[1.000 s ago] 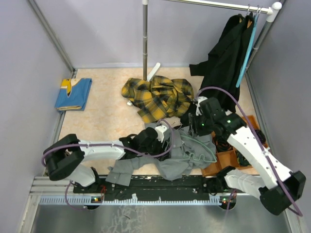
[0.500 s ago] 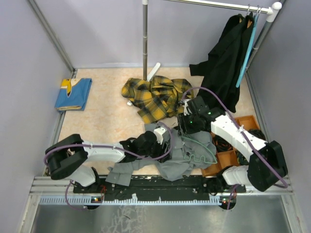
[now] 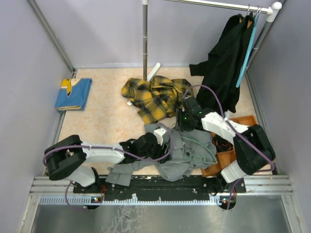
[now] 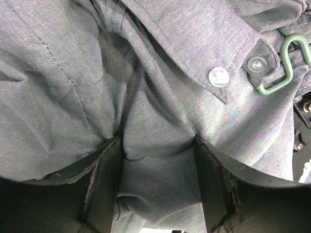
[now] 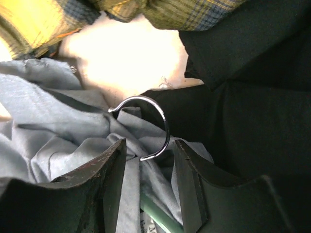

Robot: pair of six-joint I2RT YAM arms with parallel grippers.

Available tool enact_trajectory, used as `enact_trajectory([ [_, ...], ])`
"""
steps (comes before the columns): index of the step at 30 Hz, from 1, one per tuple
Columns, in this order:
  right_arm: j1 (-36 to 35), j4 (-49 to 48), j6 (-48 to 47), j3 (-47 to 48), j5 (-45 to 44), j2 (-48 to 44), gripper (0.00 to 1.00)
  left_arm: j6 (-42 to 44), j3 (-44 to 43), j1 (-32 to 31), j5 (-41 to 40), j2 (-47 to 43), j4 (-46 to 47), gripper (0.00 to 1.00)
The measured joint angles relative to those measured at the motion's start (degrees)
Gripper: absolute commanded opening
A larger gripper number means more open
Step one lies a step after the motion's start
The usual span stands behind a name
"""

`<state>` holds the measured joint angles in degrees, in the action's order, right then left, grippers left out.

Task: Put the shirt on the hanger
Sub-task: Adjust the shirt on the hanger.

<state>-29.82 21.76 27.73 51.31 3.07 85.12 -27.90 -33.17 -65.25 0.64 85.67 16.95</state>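
Note:
A grey shirt [image 3: 177,165] lies crumpled at the near middle of the table. The pale green hanger [image 3: 201,151], with its wavy bar, rests on the shirt's right part. My left gripper [image 3: 164,142] presses into the shirt near the buttoned collar. A fold of the grey cloth [image 4: 160,97] fills the gap between its fingers [image 4: 104,184], and a green hanger loop [image 4: 284,73] shows at the upper right. My right gripper [image 5: 149,145] stands open astride the hanger's metal hook [image 5: 163,121], touching neither side, with the green neck [image 5: 158,213] below.
A yellow plaid shirt [image 3: 155,97] lies just behind the grey one. A black garment [image 3: 228,58] hangs from the rail at the back right beside a smooth teal hanger [image 3: 245,53]. An orange bin [image 3: 228,155] sits at the right, a blue folded cloth [image 3: 73,94] at the left, and a pole [image 3: 145,39] behind.
My right arm has folded inward and its gripper has moved left to the hanger's hook. The left arm and the shirt have hardly moved.

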Motion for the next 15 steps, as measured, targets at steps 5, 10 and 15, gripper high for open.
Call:
enact_trajectory([
  [5, 0.0, -1.64, 1.07, -0.74, -0.39, 2.03, 0.21, -0.15, 0.0, -0.28, -0.55, -0.46, -0.59, 0.65],
  [10, 0.02, -7.52, 2.49, -4.28, 0.22, 0.15, 0.01, -0.13, 0.0, -0.42, -1.07, -2.1, -2.23, 0.67],
  [15, 0.0, -14.75, 2.27, -9.66, 2.54, -11.56, 0.0, 1.42, 0.02, -0.68, -3.67, -10.1, -7.28, 0.71],
])
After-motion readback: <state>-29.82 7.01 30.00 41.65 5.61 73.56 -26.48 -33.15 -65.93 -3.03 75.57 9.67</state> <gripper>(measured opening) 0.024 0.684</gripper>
